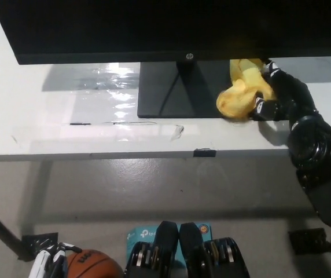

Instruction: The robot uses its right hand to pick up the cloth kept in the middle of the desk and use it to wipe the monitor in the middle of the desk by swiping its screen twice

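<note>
Right robot hand (pixel 272 95): we see it gripping yellow cloth (pixel 242 92), 3 o'clock of monitor (pixel 165 29) stand (pixel 180 90).
Left robot hand (pixel 48 262): 7 o'clock, grip unclear.

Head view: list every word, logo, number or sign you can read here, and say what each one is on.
"hp": small round logo on the lower bezel of the black flat monitor, just readable.
"tp-link": white logo on the teal box on the floor, partly hidden.
Round orange mark on the same box: too small to read.
Orange basketball: dark lettering, too blurred to read.
Yellow cloth, white desk: no text.
</note>
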Available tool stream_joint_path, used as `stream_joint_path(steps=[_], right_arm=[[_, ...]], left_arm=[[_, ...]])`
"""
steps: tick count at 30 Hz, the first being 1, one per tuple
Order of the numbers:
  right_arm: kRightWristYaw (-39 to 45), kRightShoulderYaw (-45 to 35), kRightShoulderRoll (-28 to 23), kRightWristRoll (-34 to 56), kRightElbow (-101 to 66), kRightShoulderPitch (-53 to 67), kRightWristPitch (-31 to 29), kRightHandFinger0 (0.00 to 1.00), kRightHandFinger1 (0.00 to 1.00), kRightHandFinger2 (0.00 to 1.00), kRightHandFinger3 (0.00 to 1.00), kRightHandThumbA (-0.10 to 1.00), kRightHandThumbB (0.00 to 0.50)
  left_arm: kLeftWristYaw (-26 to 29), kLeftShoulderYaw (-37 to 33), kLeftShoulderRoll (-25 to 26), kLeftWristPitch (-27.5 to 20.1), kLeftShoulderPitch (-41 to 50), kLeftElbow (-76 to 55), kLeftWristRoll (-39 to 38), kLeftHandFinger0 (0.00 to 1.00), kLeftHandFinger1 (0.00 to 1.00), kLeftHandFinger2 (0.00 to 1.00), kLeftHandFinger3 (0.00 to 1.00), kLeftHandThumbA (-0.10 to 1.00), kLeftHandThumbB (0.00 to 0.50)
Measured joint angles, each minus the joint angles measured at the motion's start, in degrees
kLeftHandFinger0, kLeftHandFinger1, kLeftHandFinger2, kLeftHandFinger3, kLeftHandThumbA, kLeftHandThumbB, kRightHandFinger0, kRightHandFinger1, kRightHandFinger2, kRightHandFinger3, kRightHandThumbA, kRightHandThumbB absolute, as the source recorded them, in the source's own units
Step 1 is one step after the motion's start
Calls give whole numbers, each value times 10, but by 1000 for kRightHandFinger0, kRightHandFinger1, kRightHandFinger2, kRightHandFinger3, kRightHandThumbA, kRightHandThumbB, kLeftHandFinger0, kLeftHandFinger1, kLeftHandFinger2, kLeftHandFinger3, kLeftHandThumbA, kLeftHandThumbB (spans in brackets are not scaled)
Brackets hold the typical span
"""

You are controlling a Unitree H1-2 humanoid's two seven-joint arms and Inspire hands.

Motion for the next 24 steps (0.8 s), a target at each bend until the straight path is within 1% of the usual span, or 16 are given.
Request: stream_joint_path(steps=[3, 4, 5, 6, 8, 9, 10, 11, 12, 13, 16, 18, 19, 23, 24], right_arm=[[37, -12, 0, -18, -11, 5, 0, 1000, 1000, 1000, 1000, 355, 497], [49, -16, -1, -24, -13, 7, 0, 1000, 1000, 1000, 1000, 358, 498], [61, -21, -1, -31, -15, 8, 0, 1000, 1000, 1000, 1000, 356, 500], [75, -27, -1, -38, -18, 8, 0, 1000, 1000, 1000, 1000, 356, 500], [97, -37, -1, -49, -22, 9, 0, 1000, 1000, 1000, 1000, 326, 479], [112, -46, -1, -59, -26, 9, 0, 1000, 1000, 1000, 1000, 324, 479], [123, -52, -2, -65, -29, 9, 0, 1000, 1000, 1000, 1000, 323, 478], [137, -59, -2, -73, -33, 9, 0, 1000, 1000, 1000, 1000, 323, 478], [149, -65, -2, -80, -38, 9, 0, 1000, 1000, 1000, 1000, 322, 488], [161, -71, -2, -88, -43, 9, 0, 1000, 1000, 1000, 1000, 313, 498], [198, -85, -4, -110, -62, 10, 0, 1000, 1000, 1000, 1000, 287, 499], [221, -94, -5, -123, -72, 11, 0, 1000, 1000, 1000, 1000, 296, 492], [234, -100, -7, -132, -80, 12, 0, 1000, 1000, 1000, 1000, 301, 498], [280, -130, -13, -153, -125, 23, 0, 1000, 1000, 1000, 1000, 336, 483], [290, -141, -13, -156, -144, 29, 0, 1000, 1000, 1000, 1000, 326, 473]], left_arm=[[0, 0, 0, 0, 0, 0, 0, 0, 0, 0, 0, 803, 500], [0, 0, 0, 0, 0, 0, 0, 0, 0, 0, 0, 803, 500], [0, 0, 0, 0, 0, 0, 0, 0, 0, 0, 0, 781, 500], [0, 0, 0, 0, 0, 0, 0, 0, 0, 0, 0, 781, 500], [0, 0, 0, 0, 0, 0, -1, 0, 0, 0, 0, 782, 500], [0, 0, 0, 0, 0, 0, -1, 0, 0, 0, 0, 783, 500], [0, 0, 0, 0, 0, 0, -1, 0, 0, 0, 0, 806, 500], [0, 0, 0, 0, 0, 0, -1, 0, 0, 0, 0, 808, 500], [0, 0, 0, 0, -1, 0, -1, 0, 0, 0, 0, 786, 500], [0, 0, 0, 0, -1, 0, -1, 0, 0, 0, 0, 788, 500], [0, 0, 0, -1, -2, 0, -2, 0, 0, 0, 0, 785, 500], [0, 1, 0, -1, -3, 0, -3, 0, 0, 0, 0, 785, 500], [0, 1, 0, -1, -3, 0, -3, 0, 0, 0, 0, 796, 500], [0, 2, 0, -1, -3, 0, -4, 0, 0, 0, 0, 779, 500], [0, 2, 0, -1, -3, 1, -4, 0, 0, 0, 0, 786, 500]])
